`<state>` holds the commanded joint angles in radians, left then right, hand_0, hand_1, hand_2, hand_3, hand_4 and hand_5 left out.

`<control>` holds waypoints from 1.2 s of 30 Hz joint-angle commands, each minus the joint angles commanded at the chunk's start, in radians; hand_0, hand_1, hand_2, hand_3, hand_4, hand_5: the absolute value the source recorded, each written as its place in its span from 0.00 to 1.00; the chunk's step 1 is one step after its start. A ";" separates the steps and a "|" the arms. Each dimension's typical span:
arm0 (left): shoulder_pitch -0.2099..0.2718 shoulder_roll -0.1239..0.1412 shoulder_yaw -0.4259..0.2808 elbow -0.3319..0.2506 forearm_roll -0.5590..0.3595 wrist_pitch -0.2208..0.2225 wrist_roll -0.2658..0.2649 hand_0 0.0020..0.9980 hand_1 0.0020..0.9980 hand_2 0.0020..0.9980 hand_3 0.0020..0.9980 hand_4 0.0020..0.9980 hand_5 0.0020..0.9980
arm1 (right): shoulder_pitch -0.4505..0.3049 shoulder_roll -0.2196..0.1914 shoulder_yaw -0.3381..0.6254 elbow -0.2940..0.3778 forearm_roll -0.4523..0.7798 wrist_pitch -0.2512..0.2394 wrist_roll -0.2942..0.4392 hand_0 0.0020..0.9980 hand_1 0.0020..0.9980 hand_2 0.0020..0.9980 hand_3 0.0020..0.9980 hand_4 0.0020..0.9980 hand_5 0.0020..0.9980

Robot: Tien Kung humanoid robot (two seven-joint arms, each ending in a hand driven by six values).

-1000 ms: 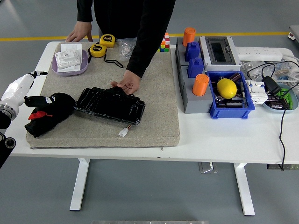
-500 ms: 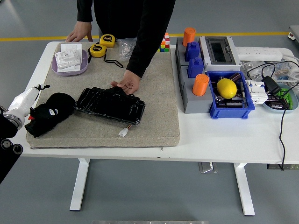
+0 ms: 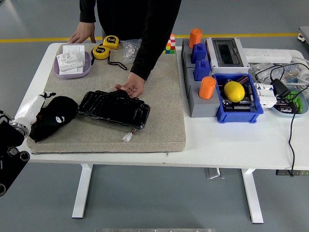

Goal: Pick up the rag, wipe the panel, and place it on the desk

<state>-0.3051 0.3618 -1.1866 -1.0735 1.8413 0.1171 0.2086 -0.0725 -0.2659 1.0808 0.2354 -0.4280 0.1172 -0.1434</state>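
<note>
One robot hand, the left hand (image 3: 38,107), lay on the black rag (image 3: 54,116); whether its fingers gripped it, I cannot tell. A person's hand (image 3: 129,88) steadied the panel (image 3: 114,109) for wiping.

bare mat (image 3: 161,96) open right of the black panel (image 3: 114,109), person's hand (image 3: 129,89) blocking the panel's far edge, purple tray (image 3: 72,63) and tape measures (image 3: 105,47) crowding the table's far left corner
</note>
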 joint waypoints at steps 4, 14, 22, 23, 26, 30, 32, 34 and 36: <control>0.002 -0.003 0.006 0.004 -0.002 0.005 -0.002 0.75 0.88 0.92 0.90 0.89 0.28 | -0.001 0.000 0.002 0.001 -0.002 0.000 -0.001 0.74 0.66 0.70 0.61 1.00 0.55; 0.002 -0.006 0.018 0.016 -0.007 0.032 -0.002 0.58 0.72 0.87 0.87 0.85 0.26 | -0.002 -0.002 0.005 0.003 -0.006 -0.004 -0.001 0.74 0.66 0.70 0.61 1.00 0.55; 0.002 -0.006 0.025 0.027 -0.017 0.066 0.011 0.51 0.66 0.85 0.84 0.77 0.23 | -0.003 -0.001 0.009 0.002 -0.010 -0.004 -0.001 0.74 0.66 0.70 0.61 1.00 0.56; 0.002 -0.006 0.026 0.029 -0.018 0.071 0.012 0.51 0.66 0.85 0.84 0.77 0.23 | -0.003 -0.002 0.009 0.003 -0.011 -0.004 -0.001 0.74 0.66 0.70 0.61 1.00 0.56; 0.001 -0.008 0.027 0.035 -0.023 0.080 0.018 0.47 0.55 0.84 0.77 0.72 0.22 | -0.003 -0.002 0.011 0.004 -0.013 -0.005 -0.001 0.74 0.66 0.70 0.61 1.00 0.55; -0.001 -0.011 0.033 0.043 -0.027 0.098 0.021 0.47 0.55 0.84 0.77 0.72 0.22 | -0.003 -0.002 0.012 0.004 -0.014 -0.005 -0.001 0.74 0.66 0.70 0.61 1.00 0.55; -0.002 -0.013 0.034 0.046 -0.034 0.105 0.020 0.45 0.47 0.82 0.72 0.73 0.25 | -0.003 -0.001 0.013 0.004 -0.015 -0.005 -0.001 0.74 0.66 0.70 0.61 1.00 0.55; -0.003 -0.014 0.035 0.047 -0.035 0.109 0.019 0.45 0.47 0.82 0.72 0.73 0.25 | -0.002 -0.002 0.013 0.004 -0.015 -0.005 -0.001 0.74 0.66 0.70 0.61 1.00 0.55; -0.005 -0.015 0.035 0.049 -0.032 0.117 0.020 0.45 0.47 0.82 0.72 0.73 0.25 | -0.002 -0.003 0.015 0.005 -0.015 -0.006 -0.001 0.74 0.66 0.70 0.61 1.00 0.55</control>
<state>-0.3101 0.3465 -1.1514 -1.0244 1.8091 0.2341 0.2283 -0.0743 -0.2685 1.0959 0.2402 -0.4425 0.1112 -0.1440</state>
